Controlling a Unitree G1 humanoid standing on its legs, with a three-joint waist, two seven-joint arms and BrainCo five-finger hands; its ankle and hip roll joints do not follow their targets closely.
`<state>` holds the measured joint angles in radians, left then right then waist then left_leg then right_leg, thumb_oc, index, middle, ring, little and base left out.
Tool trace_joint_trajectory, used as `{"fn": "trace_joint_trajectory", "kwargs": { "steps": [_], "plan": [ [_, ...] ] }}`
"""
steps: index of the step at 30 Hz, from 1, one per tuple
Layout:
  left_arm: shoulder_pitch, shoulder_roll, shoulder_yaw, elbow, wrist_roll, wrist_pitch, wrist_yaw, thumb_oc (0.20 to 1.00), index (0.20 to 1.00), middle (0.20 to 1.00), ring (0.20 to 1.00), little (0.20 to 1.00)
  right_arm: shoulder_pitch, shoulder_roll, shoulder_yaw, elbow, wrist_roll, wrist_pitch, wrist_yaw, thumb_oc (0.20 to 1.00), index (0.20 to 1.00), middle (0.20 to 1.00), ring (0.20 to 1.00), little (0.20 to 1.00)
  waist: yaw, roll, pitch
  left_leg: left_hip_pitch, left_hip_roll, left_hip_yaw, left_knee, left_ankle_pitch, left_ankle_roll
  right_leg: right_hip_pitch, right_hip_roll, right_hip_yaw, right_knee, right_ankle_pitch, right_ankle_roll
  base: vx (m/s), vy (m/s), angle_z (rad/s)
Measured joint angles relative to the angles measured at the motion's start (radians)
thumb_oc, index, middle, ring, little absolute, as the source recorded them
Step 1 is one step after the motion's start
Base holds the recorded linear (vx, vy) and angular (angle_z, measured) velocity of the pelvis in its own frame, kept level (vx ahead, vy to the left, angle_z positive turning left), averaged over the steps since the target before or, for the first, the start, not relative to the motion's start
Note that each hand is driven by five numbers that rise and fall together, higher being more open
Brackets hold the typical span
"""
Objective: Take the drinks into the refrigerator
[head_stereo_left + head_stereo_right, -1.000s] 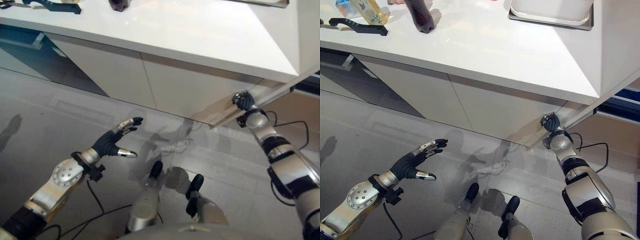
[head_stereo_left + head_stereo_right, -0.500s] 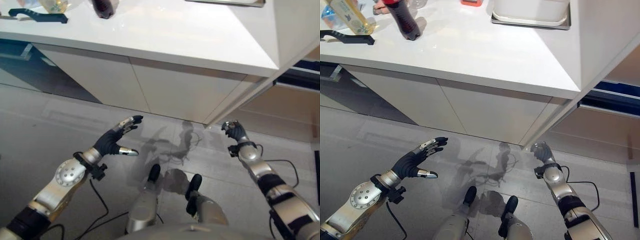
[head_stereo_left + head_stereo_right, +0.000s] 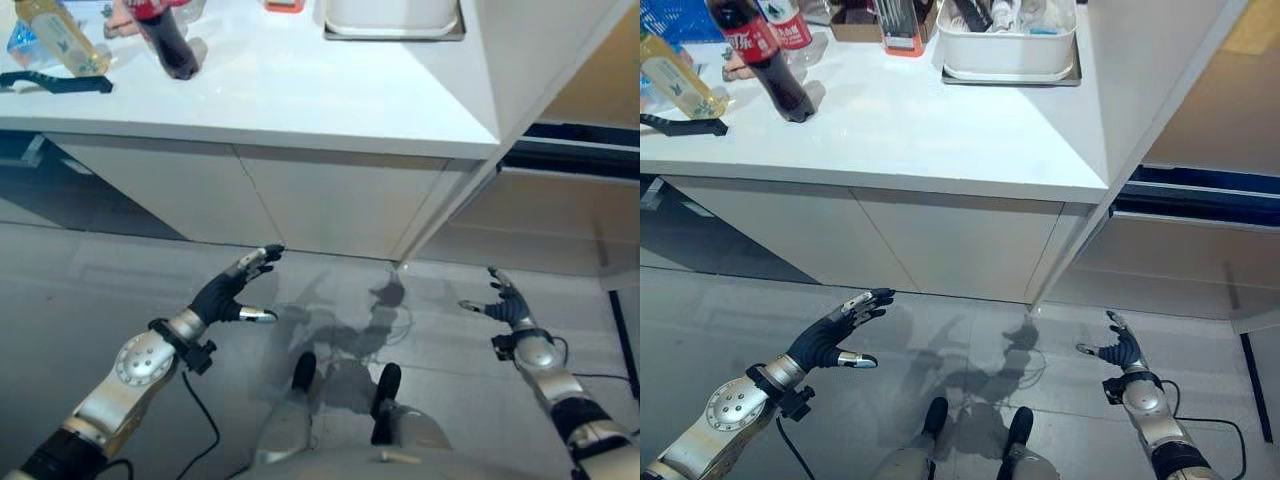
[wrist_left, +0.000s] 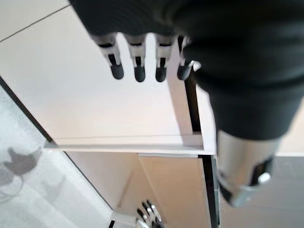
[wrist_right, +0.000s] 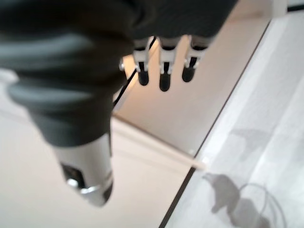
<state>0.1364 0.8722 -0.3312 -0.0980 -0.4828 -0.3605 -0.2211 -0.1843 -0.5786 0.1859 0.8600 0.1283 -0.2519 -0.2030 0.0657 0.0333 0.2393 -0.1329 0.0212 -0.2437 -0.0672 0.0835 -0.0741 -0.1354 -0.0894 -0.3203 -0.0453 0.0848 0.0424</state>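
Drinks are seen on the white tabletop (image 3: pixel 940 120), well apart from both hands: a dark cola bottle (image 3: pixel 760 55) stands upright near the far left, and a pale yellow bottle (image 3: pixel 675 85) lies tilted beside it. Nothing has been picked up yet. The left hand (image 3: pixel 830 335) is held low over the floor with its fingers (image 4: pixel 137 66) straight and spread, gripping nothing. The right hand (image 3: pixel 1122 352) hangs low as well, fingers (image 5: pixel 164 71) relaxed and open, near the edge of a white side panel. Judged from this, the refrigerator appears to be still closed and the fetching step is yet to come; opening the refrigerator would be called for next. A white tub (image 3: pixel 1010 62) at the back of the tabletop is loaded with utensils that cannot be told apart.
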Motion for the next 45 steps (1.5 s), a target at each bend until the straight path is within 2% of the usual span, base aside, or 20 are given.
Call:
{"fn": "trace_joint_trajectory", "kwargs": {
  "steps": [1,2,3,5,10,19,24,33,38,40,45],
  "plan": [
    [0.003,0.0,0.0,0.003,0.0,0.0,-0.004,1.0,1.0,1.0,1.0,1.0,-0.011,-0.008,-0.014,0.011,0.001,0.001,-0.005,1.0,1.0,1.0,1.0,1.0,-0.002,0.0,0.0,0.0,0.001,0.003,0.0,0.0,0.0,0.005,0.004,0.002,-0.015,0.009,-0.002,-0.01,-0.037,-0.11],
    [0.004,0.0,-0.001,0.004,0.0,0.001,-0.004,1.0,1.0,1.0,1.0,1.0,-0.017,-0.013,-0.016,0.018,0.001,0.001,-0.005,0.746,0.746,0.746,0.746,0.746,-0.004,0.0,0.0,0.0,0.002,0.005,0.0,0.0,0.0,0.006,0.006,0.005,-0.019,0.012,-0.003,-0.01,-0.023,-0.09],
    [0.005,0.0,-0.001,0.004,0.0,0.001,-0.004,1.0,1.0,1.0,1.0,1.0,-0.024,-0.022,-0.016,0.022,0.001,0.003,-0.006,0.655,0.655,0.655,0.655,0.655,-0.005,0.0,0.0,0.0,0.003,0.01,0.0,0.0,0.0,0.007,0.007,0.008,-0.025,0.016,-0.004,-0.01,-0.047,-0.22],
    [0.017,0.0,-0.001,0.008,-0.002,0.002,-0.004,1.0,1.0,1.0,1.0,1.0,-0.094,-0.044,-0.015,0.033,0.002,0.014,-0.019,0.2,0.2,0.2,0.2,0.2,-0.005,-0.001,0.0,-0.002,0.009,0.04,-0.006,0.0,-0.001,-0.008,0.014,0.034,-0.036,0.03,-0.009,0.0,-0.036,-0.36],
    [0.015,-0.001,-0.008,0.008,-0.002,0.004,-0.003,1.0,1.0,1.0,1.0,1.0,-0.233,-0.067,0.014,0.089,0.004,0.023,-0.038,0.2,0.2,0.2,0.2,0.2,-0.025,-0.001,0.0,-0.004,0.016,0.054,-0.01,-0.001,-0.002,-0.015,0.023,0.048,-0.046,0.037,-0.012,0.01,-0.014,-0.1],
    [0.013,0.0,-0.014,0.008,-0.002,0.012,0.007,1.0,1.0,1.0,1.0,1.0,-0.459,-0.086,0.066,0.198,0.006,0.051,-0.066,0.2,0.2,0.2,0.2,0.2,-0.019,0.005,0.009,-0.028,0.016,0.075,-0.014,0.0,-0.002,-0.05,0.023,0.066,-0.045,0.046,-0.016,0.0,-0.003,-0.05],
    [-0.004,0.002,-0.023,0.008,-0.002,0.019,0.009,1.0,1.0,1.0,1.0,1.0,-0.532,-0.11,0.071,0.221,0.017,0.059,-0.076,0.2,0.2,0.2,0.2,0.2,0.001,0.017,0.05,-0.033,0.014,0.072,-0.012,0.0,-0.002,-0.052,0.022,0.061,-0.045,0.046,-0.016,-0.01,-0.008,0.02],
    [-0.01,0.041,-0.04,-0.001,-0.003,0.021,0.015,1.0,1.0,1.0,1.0,1.0,-0.63,-0.122,0.119,0.332,0.023,0.07,-0.079,0.2,0.2,0.2,0.2,0.2,0.01,0.036,0.101,-0.079,0.01,0.014,0.001,0.005,-0.009,-0.065,0.018,0.006,-0.04,0.038,-0.016,-0.02,-0.039,0.16],
    [-0.02,0.071,-0.038,-0.002,-0.004,0.022,0.026,1.0,1.0,1.0,1.0,1.0,-0.665,-0.151,0.127,0.405,0.044,0.085,-0.08,0.2,0.2,0.2,0.2,0.2,0.017,0.055,0.126,-0.118,0.009,-0.03,0.021,0.011,-0.016,-0.108,0.01,-0.027,0.032,-0.003,-0.013,-0.03,-0.074,0.23],
    [-0.021,0.077,-0.039,-0.002,-0.004,0.021,0.029,1.0,1.0,1.0,1.0,1.0,-0.694,-0.159,0.131,0.454,0.056,0.104,-0.08,0.2,0.2,0.2,0.2,0.2,0.038,0.06,0.134,-0.13,0.012,-0.038,0.026,0.013,-0.021,-0.143,0.004,-0.034,0.097,-0.038,-0.017,-0.05,-0.091,0.12],
    [-0.023,0.086,-0.04,-0.002,-0.004,0.022,0.033,1.0,1.0,1.0,1.0,1.0,-0.719,-0.185,0.14,0.502,0.08,0.12,-0.081,0.2,0.2,0.2,0.2,0.2,0.053,0.067,0.139,-0.162,0.008,-0.072,0.038,0.024,-0.036,-0.224,-0.028,-0.059,0.259,-0.121,-0.028,-0.01,-0.061,0.2]
  ]
}}
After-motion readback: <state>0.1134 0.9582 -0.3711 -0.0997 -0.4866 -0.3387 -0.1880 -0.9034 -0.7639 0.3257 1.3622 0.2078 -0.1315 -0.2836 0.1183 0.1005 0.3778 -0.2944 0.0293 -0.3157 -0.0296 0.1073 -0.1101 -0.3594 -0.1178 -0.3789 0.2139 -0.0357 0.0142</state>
